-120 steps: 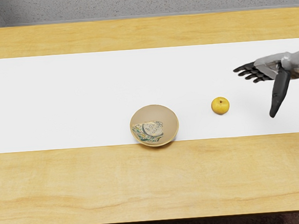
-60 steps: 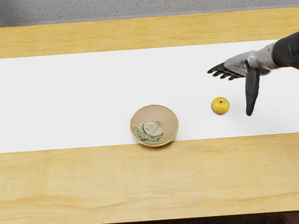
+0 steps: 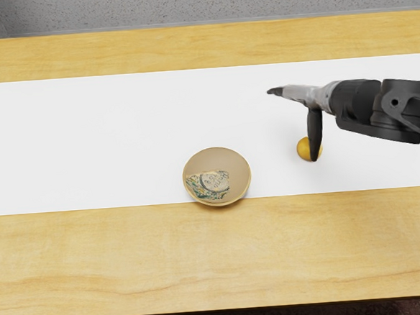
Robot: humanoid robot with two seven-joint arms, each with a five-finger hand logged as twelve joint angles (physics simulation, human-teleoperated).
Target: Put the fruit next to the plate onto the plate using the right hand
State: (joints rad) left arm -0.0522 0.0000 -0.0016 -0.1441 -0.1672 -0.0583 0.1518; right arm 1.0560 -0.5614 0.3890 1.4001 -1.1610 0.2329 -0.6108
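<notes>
A small round yellow fruit (image 3: 304, 149) lies on the white runner, to the right of the plate (image 3: 216, 176), a tan dish with a green and white pattern inside. My right hand (image 3: 299, 115) reaches in from the right edge and hovers over the fruit. Its fingers (image 3: 286, 91) stretch out flat to the left, and the thumb (image 3: 314, 134) hangs down across the fruit's right half, hiding it. The hand is open and holds nothing. Whether the thumb touches the fruit cannot be told.
The white runner (image 3: 122, 135) crosses a wooden table (image 3: 203, 259) from left to right. Bare wood lies in front of the plate and behind the runner. A grey wall (image 3: 185, 4) stands at the back.
The right arm has moved left from the right edge, bringing the hand from beside the fruit to over it. More of the dark forearm shows. Fruit and plate have not moved.
</notes>
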